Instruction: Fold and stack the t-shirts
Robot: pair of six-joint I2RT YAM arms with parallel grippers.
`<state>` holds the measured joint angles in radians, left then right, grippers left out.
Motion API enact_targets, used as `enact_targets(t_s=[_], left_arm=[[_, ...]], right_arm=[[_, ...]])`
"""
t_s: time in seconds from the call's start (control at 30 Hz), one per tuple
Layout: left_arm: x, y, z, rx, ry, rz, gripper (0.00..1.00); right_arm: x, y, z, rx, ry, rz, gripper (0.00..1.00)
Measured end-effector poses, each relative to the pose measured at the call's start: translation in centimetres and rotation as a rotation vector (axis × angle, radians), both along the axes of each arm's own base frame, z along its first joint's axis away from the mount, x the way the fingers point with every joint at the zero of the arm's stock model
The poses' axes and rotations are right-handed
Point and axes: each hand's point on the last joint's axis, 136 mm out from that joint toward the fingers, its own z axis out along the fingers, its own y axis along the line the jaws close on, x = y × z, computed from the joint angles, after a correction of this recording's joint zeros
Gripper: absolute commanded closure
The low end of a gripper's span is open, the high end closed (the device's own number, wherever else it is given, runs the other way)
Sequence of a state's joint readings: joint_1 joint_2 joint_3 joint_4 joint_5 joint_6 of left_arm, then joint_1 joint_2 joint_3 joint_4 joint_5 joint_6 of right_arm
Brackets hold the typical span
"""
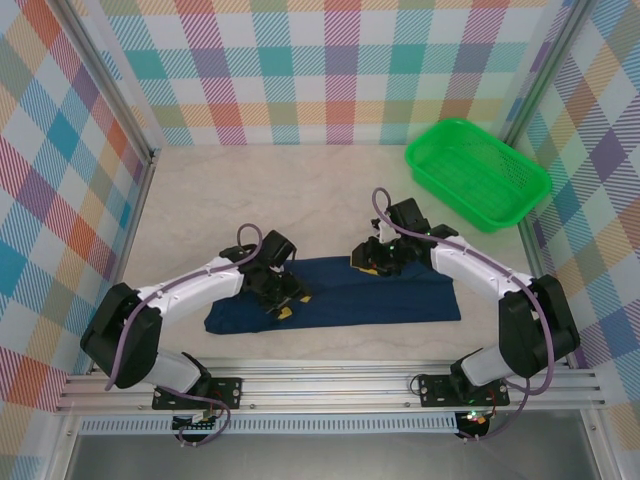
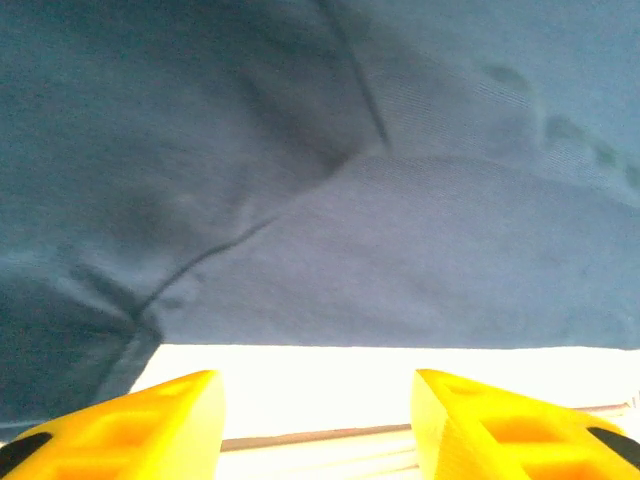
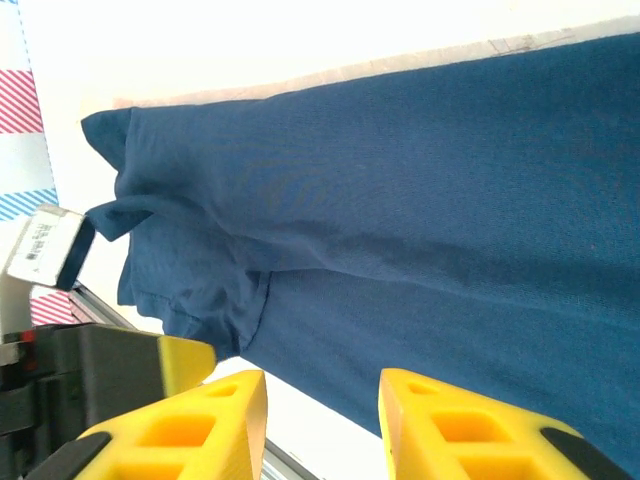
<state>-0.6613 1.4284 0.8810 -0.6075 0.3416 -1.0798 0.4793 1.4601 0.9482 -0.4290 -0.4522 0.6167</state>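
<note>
The dark navy t-shirt (image 1: 340, 295) lies on the table folded into a long flat strip running left to right. My left gripper (image 1: 283, 302) hovers low over its near left part. In the left wrist view its yellow fingers (image 2: 150, 425) stand apart with bare white table between them, and the t-shirt's (image 2: 330, 180) near edge lies just beyond the tips. My right gripper (image 1: 370, 258) sits at the strip's far edge near the middle. Its jaws (image 3: 322, 410) are open over the t-shirt (image 3: 420, 220), holding nothing.
A green plastic basket (image 1: 478, 172) stands at the back right, tilted against the wall corner. Checked walls close in the left, back and right. A metal rail (image 1: 330, 385) runs along the near edge. The left gripper's black body (image 3: 100, 365) shows beside my right fingers.
</note>
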Motion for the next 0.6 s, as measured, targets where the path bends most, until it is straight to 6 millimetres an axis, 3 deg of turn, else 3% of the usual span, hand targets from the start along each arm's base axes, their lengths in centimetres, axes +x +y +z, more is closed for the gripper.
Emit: enact_targets(t_s=[0.23,0.43,0.6], left_arm=[[2.7,0.8,1.4,0.031,-0.053,0.003,0.54],[6.5,0.4,-1.1,0.157,-0.075,-0.076,0.66],[7.7,-0.7,-2.7,0.253,-0.104,-0.250,0.66]], right_arm=[[0.0,-0.4,-0.6,-0.017,0.021,-0.032,0.65],[0.1,-0.6,-1.3,-0.035,0.037,-0.043,0.65],[0.1,-1.6,-3.3,-0.094,0.096,-0.083,0.66]])
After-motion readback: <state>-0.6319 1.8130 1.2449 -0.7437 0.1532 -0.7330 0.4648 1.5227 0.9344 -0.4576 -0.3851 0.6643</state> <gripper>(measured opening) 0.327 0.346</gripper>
